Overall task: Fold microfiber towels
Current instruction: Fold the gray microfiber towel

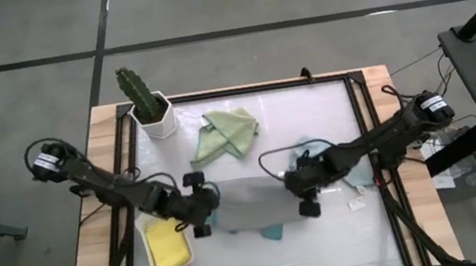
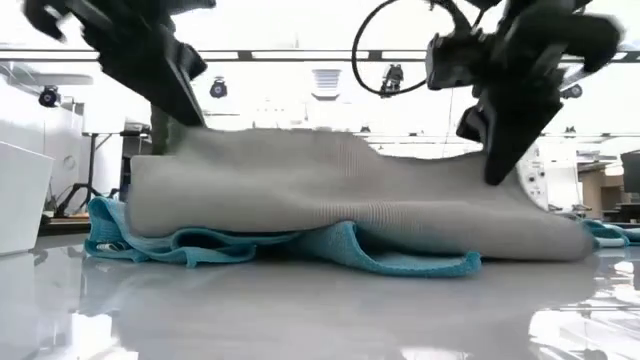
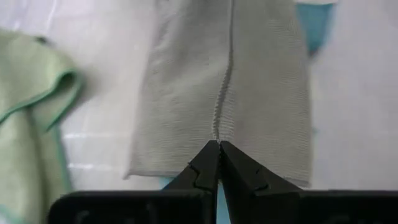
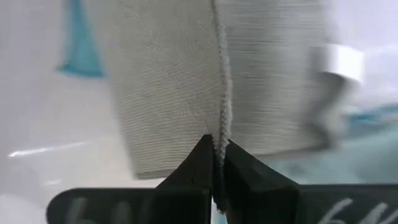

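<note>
From above, the grey towel [image 1: 253, 204] stretches between the left hand [image 1: 203, 203] and right hand [image 1: 299, 191]. The low view reveals a teal towel [image 2: 400, 258] beneath. Each wrist view shows fingers clamped on its seamed edge.

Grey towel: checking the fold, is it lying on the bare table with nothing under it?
No, in the low view the grey towel lies on a teal towel.

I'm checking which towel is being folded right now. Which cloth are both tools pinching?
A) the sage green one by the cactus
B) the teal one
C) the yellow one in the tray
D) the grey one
D: the left tool and the right tool are each shut on an edge of the grey towel, which lies over the teal towel.
</note>
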Action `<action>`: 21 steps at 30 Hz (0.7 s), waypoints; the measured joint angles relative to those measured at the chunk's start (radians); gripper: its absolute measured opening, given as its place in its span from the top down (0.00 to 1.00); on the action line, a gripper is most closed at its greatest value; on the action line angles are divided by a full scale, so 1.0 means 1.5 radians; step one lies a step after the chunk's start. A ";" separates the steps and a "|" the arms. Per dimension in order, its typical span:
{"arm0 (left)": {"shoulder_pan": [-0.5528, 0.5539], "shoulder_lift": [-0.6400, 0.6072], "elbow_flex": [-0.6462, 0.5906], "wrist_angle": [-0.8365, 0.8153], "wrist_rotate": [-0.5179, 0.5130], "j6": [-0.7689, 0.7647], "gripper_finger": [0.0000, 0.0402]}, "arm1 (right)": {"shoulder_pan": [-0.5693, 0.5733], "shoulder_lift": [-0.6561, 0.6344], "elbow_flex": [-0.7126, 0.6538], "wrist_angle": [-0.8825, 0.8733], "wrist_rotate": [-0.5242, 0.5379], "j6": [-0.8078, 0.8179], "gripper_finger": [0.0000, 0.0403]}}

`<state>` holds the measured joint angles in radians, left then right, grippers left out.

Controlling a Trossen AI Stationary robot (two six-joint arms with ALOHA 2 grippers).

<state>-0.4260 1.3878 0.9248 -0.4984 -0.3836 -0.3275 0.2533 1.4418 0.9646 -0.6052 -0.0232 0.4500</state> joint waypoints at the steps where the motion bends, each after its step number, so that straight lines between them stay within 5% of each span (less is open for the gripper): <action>1: 0.013 0.001 -0.003 -0.002 0.000 0.003 1.00 | -0.010 0.000 0.002 -0.013 0.013 0.002 0.98; 21: 0.129 0.003 -0.045 0.021 -0.045 0.051 1.00 | -0.099 0.000 0.003 -0.027 0.035 -0.003 0.98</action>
<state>-0.2321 1.3926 0.8574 -0.4667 -0.4516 -0.2509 0.1046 1.4418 0.9695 -0.6456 0.0296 0.4450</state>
